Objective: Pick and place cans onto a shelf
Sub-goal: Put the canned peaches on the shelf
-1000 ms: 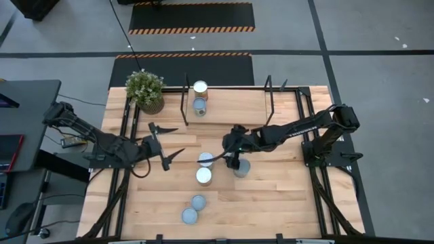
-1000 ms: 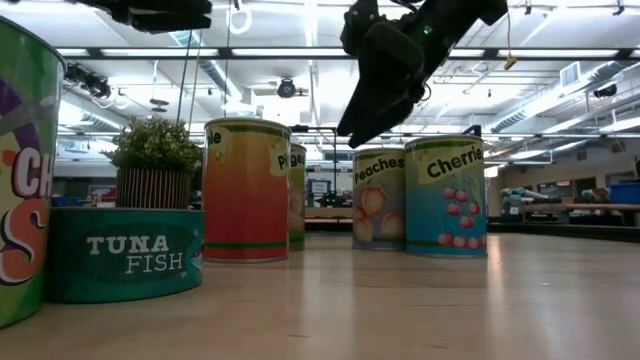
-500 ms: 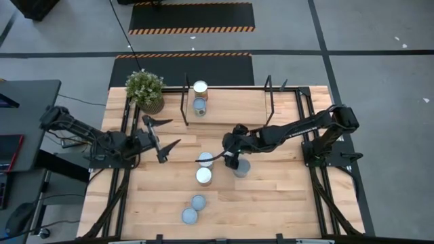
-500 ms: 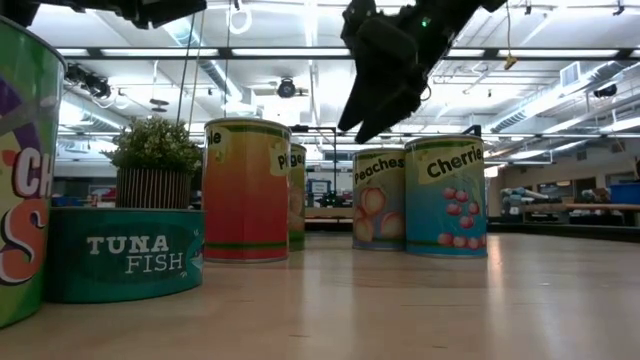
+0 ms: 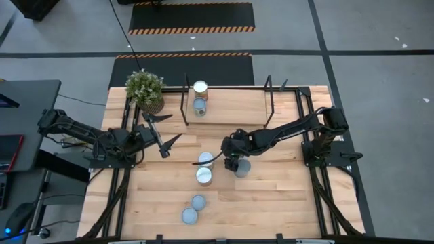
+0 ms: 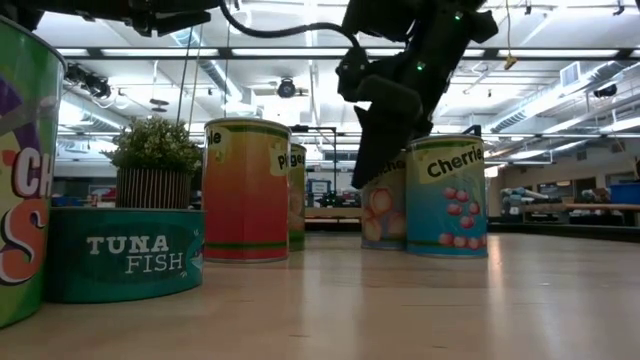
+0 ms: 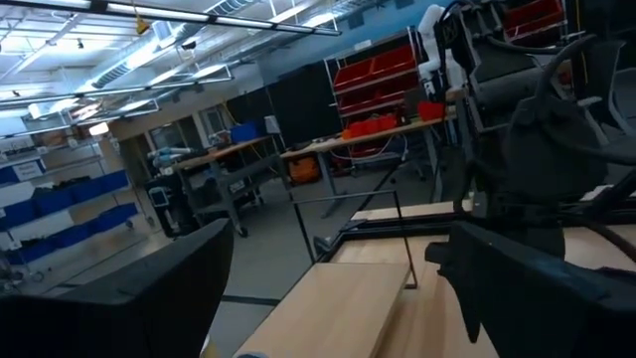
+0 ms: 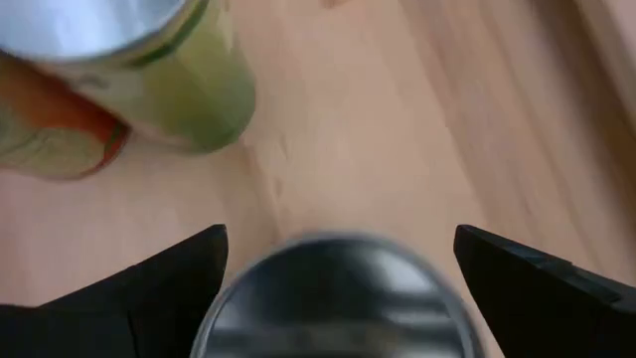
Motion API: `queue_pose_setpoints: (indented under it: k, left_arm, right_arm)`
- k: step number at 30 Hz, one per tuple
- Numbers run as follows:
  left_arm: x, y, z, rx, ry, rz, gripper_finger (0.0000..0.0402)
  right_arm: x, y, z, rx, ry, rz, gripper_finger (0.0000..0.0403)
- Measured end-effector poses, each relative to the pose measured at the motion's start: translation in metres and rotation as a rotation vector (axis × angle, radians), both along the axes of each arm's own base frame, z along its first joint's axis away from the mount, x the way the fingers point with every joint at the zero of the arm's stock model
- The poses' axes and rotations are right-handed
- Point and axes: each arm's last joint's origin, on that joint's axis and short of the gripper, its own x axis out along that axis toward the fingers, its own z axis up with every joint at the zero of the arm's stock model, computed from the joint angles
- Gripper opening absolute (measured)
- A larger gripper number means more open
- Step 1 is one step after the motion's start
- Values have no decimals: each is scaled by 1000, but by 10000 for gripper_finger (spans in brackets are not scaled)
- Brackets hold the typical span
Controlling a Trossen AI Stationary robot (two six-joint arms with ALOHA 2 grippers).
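Near the middle of the table (image 5: 285, 190), right pincer (image 5: 230, 163) spread wide, gripping nothing, poised over the Peaches can (image 5: 242, 167), fingers (image 8: 149, 288) straddling its shiny round top (image 8: 333, 288) without touching. Same can upright in the low view (image 6: 385, 205), just beside the Cherries can (image 6: 447, 195). Probably stiff-walled and fairly weighty if full; smooth label and rounded side likely slippery. Best taken across the sides, around mid-height, squarely across the full width, firm enough to stop slipping. Little room on the Cherries side, so risk of knocking the neighbour.

Other cans nearby: two (image 5: 204, 175) (image 5: 205, 159) just beside, two more (image 5: 198, 202) (image 5: 189, 215) toward the near edge. Two cans (image 5: 200, 88) (image 5: 200, 105) already on the shelf (image 5: 230, 102) at the far side.

Left pincer (image 5: 163, 132) also splayed and empty, waiting near the potted plant (image 5: 145, 89).
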Motion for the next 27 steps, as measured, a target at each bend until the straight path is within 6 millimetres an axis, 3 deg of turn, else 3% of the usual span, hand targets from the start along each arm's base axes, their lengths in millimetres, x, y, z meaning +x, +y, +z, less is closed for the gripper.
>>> queue_pose_setpoints:
  k: [7,15,19,27]
  left_arm:
    - [0,0,0,8,0,2,378]
    - [0,0,2,27,-2,6,378]
    - [0,0,2,52,8,11,378]
    - [1,3,0,86,30,-104,378]
  right_arm:
    - [-4,-7,2,69,71,-50,392]
    - [-7,-19,1,117,107,-45,328]
    - [-5,-31,5,109,119,-21,318]
    - [19,-56,59,5,-1,61,328]
